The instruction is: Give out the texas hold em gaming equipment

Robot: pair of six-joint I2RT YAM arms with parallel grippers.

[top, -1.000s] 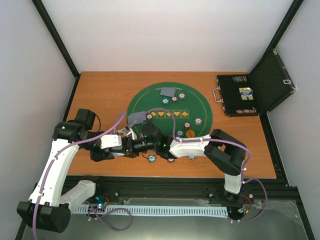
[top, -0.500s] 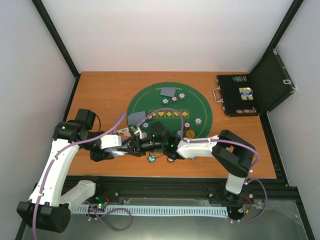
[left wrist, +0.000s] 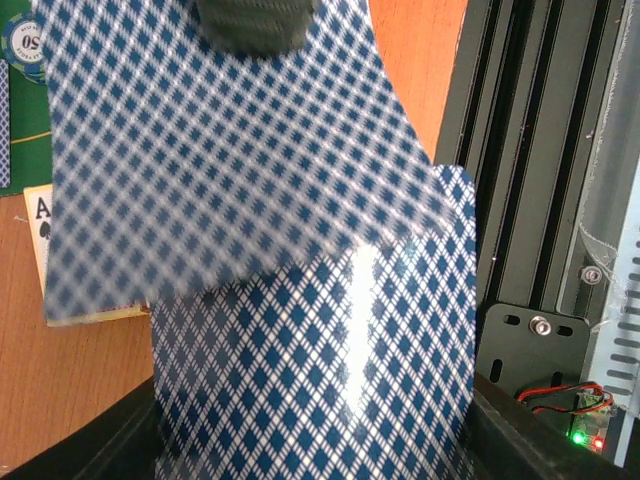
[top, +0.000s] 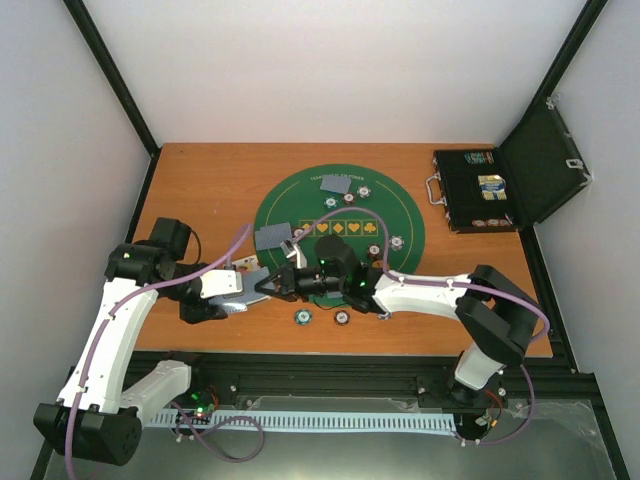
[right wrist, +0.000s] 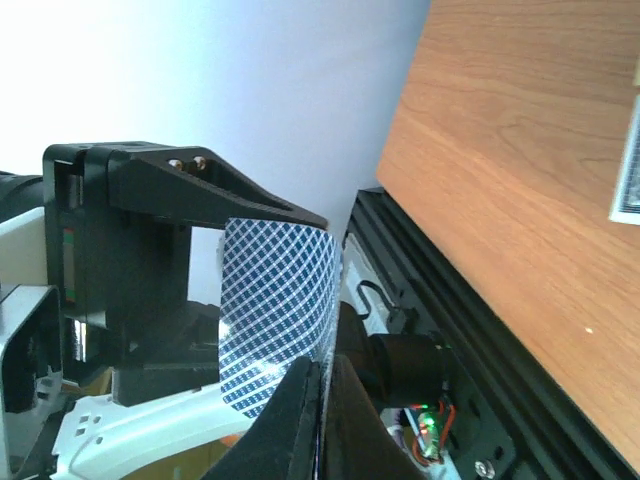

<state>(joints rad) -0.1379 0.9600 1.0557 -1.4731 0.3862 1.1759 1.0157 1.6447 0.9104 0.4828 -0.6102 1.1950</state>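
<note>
The top external camera looks steeply down from above and behind, taking in the whole table (top: 200, 180), its near edge low in the frame. The left wrist camera sits very near the playing cards (left wrist: 310, 370), which fill most of its frame. The right wrist camera, tilted, faces those same cards from the other end. All 3 views share the cards, the tabletop and the black rail (left wrist: 520, 150).
</note>
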